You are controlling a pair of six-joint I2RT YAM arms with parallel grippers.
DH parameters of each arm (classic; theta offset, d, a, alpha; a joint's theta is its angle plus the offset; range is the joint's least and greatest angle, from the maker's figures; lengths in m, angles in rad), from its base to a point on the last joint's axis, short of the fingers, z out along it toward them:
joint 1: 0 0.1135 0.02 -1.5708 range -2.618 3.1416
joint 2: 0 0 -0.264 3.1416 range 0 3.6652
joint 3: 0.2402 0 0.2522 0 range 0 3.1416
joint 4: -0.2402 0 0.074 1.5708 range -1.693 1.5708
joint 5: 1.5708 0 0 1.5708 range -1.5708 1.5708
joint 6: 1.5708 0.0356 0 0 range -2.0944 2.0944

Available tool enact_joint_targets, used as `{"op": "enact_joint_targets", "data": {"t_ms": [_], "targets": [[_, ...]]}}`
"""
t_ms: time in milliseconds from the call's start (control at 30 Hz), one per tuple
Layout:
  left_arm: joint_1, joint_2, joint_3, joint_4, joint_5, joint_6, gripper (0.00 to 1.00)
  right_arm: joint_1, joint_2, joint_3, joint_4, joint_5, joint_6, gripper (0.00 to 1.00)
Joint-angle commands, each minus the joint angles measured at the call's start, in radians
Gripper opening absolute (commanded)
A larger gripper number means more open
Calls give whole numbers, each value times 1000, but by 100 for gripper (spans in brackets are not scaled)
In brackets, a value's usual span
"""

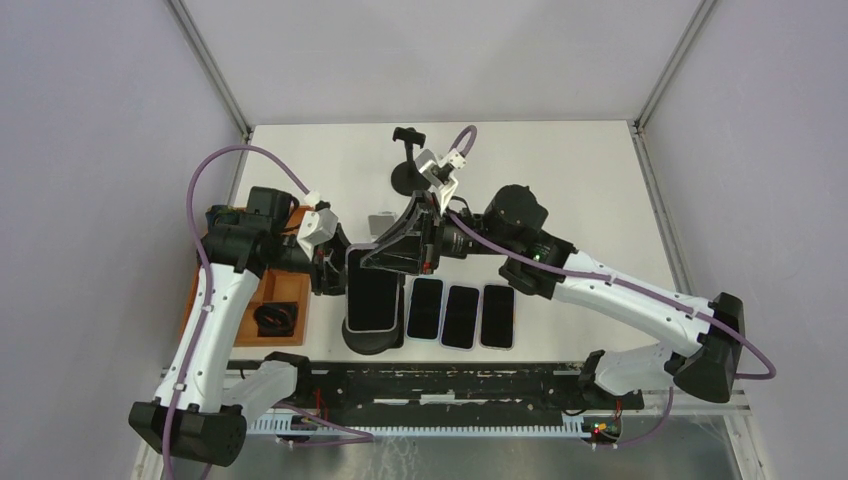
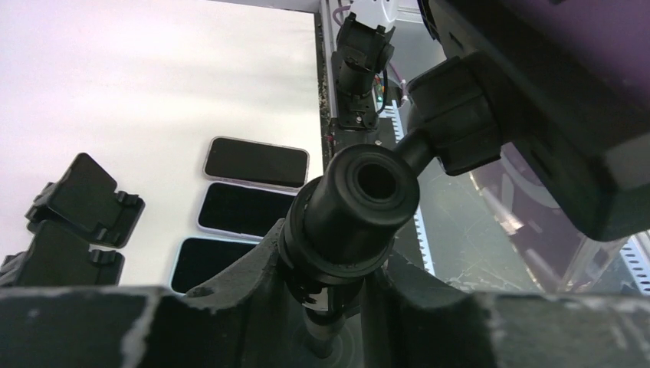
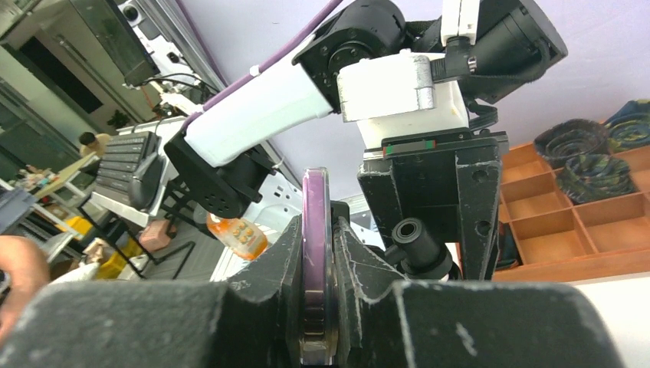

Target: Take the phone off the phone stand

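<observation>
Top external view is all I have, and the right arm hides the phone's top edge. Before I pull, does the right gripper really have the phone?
Observer: Yes. In the right wrist view the right gripper is clamped on the phone, one finger on each face, with the purple edge between them.
Operator: Is it skewed in the grip?
Observer: No, the edge runs straight up between the fingers.
Operator: And is the left arm holding the stand?
Observer: The left wrist view shows the left gripper straddling the black neck of the phone stand. Its fingers press on it.
</observation>
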Motion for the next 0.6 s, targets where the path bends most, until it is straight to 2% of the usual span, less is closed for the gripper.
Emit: {"op": "enact_joint_targets", "data": {"t_ms": [0, 33, 67, 167, 267, 367, 467, 567], "targets": [[-2, 21, 76, -220, 60, 249, 25, 17, -107, -45, 215, 127, -93, 0], [-2, 26, 80, -237, 59, 268, 11, 19, -119, -70, 222, 145, -109, 0], [-2, 29, 82, -245, 56, 273, 3, 21, -129, -88, 224, 161, -129, 0], [-2, 20, 83, -244, 43, 270, 2, 21, -139, -105, 184, 167, -175, 1], [-2, 17, 87, -244, 41, 255, 2, 20, -128, -101, 131, 115, -200, 22], [-2, 17, 95, -244, 43, 235, 2, 21, -107, -75, 49, 28, -231, 36], [-2, 11, 91, -244, 44, 227, 2, 22, -84, -66, 31, -82, -223, 43], [-2, 7, 87, -244, 44, 221, 2, 22, -72, -68, 32, -149, -208, 44]]}}
